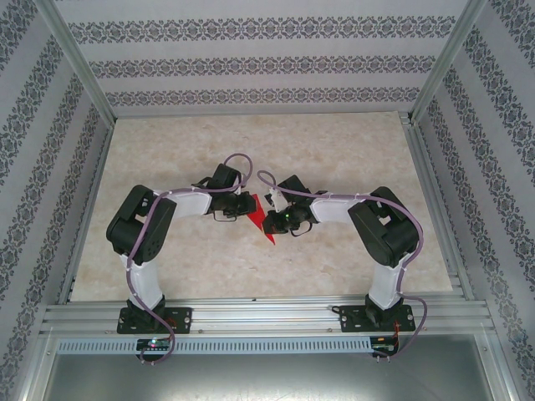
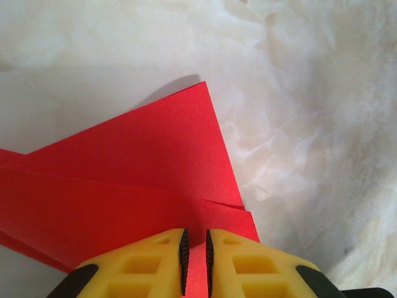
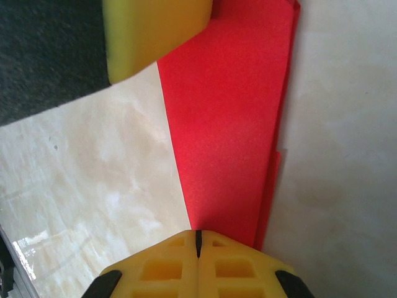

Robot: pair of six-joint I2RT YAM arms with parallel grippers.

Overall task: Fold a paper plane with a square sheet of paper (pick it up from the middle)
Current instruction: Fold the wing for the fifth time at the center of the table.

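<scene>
The square sheet of paper (image 1: 262,224) is bright red and folded into a narrow, pointed paper plane shape. It lies flat at the table's middle, its tip toward the near edge. My left gripper (image 1: 244,209) comes at it from the left. In the left wrist view the left gripper (image 2: 196,233) has its jaws a narrow slit apart over the layered paper (image 2: 142,167). My right gripper (image 1: 277,219) is on the paper's right side. In the right wrist view the right gripper (image 3: 198,233) is shut, with its tips on the narrow end of the paper (image 3: 229,112). A left fingertip (image 3: 155,31) shows at the far end.
The marble-patterned table (image 1: 334,150) has free room on all sides of the paper. Aluminium rails (image 1: 267,313) run along the near edge where the arm bases are bolted. Patterned walls (image 1: 251,63) close in the back and sides.
</scene>
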